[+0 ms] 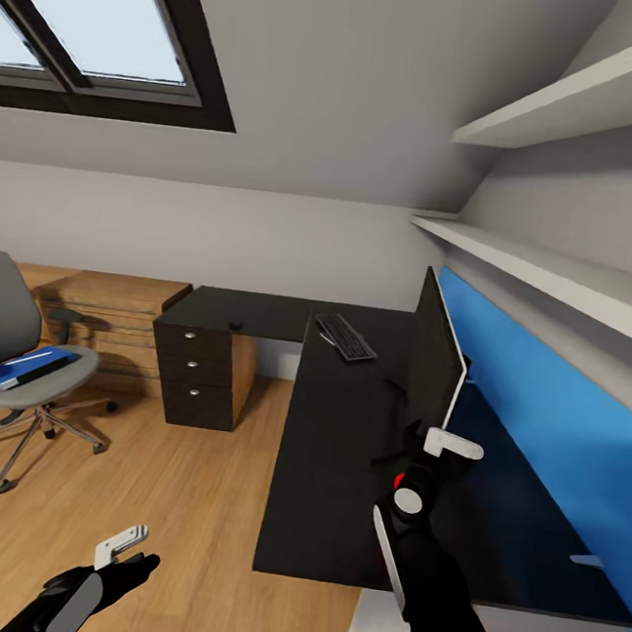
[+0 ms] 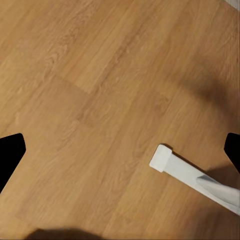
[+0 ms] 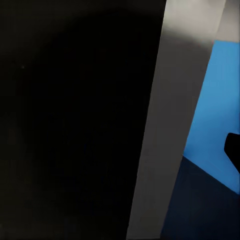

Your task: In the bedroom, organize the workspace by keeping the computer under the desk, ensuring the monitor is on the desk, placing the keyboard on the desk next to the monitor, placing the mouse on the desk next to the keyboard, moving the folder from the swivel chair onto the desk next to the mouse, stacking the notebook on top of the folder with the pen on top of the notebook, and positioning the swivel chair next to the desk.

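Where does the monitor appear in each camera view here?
Head view: monitor stands edge-on on the desk, right of centre.
Right wrist view: likely the large black slab with grey edge.
Left wrist view: wood floor.
Shared landmark: blue wall panel, head and right wrist views.

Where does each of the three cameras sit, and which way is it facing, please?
Head view: on the head, looking forward and down at the desk, monitor and swivel chair; both arms show.
Left wrist view: faces the wood floor; dark fingertips at the edges.
Right wrist view: close against the monitor's edge, blue wall panel behind.
Shared: monitor, panel, floor.
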Available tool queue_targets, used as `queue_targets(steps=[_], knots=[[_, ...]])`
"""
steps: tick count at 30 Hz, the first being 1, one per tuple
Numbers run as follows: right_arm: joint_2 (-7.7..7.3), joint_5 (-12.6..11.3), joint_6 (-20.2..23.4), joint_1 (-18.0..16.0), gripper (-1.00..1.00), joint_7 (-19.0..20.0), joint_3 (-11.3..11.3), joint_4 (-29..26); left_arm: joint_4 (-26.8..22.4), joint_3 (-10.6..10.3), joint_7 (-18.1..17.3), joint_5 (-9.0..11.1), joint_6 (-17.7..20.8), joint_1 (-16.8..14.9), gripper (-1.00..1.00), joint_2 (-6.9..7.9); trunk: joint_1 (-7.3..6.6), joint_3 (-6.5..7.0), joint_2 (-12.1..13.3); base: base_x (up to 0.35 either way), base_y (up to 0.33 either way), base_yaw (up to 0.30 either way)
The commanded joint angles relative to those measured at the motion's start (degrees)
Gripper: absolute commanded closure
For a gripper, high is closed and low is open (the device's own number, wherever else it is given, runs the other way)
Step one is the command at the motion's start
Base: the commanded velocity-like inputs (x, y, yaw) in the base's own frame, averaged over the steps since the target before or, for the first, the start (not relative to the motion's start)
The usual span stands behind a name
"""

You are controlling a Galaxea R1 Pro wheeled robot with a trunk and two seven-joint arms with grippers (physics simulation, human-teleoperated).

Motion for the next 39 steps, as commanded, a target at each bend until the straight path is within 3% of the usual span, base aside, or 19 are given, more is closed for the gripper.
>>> queue_targets(steps=[1, 29, 39], knots=[[-0.03, 0.4, 0.3, 0.0, -1.00, -0.2, 0.0, 0.0, -0.1, 0.0, 0.3, 0.6, 0.3, 0.0, -1.00, 0.00, 0.00, -0.07, 0.0, 0.000, -0.029, 0.000], [0.06, 0.4, 0.3, 0.0, -1.00, -0.3, 2.0, 0.0, -0.1, -0.1, 0.3, 0.6, 0.4, 0.0, -1.00, -0.03, 0.00, -0.07, 0.0, -0.030, -0.002, 0.000], [0.03, 0.4, 0.3, 0.0, -1.00, -0.2, 2.2, 0.6, -0.1, -0.1, 0.3, 0.4, 0.3, 0.0, -1.00, -0.16, 0.00, -0.07, 0.0, 0.000, -0.162, 0.000]])
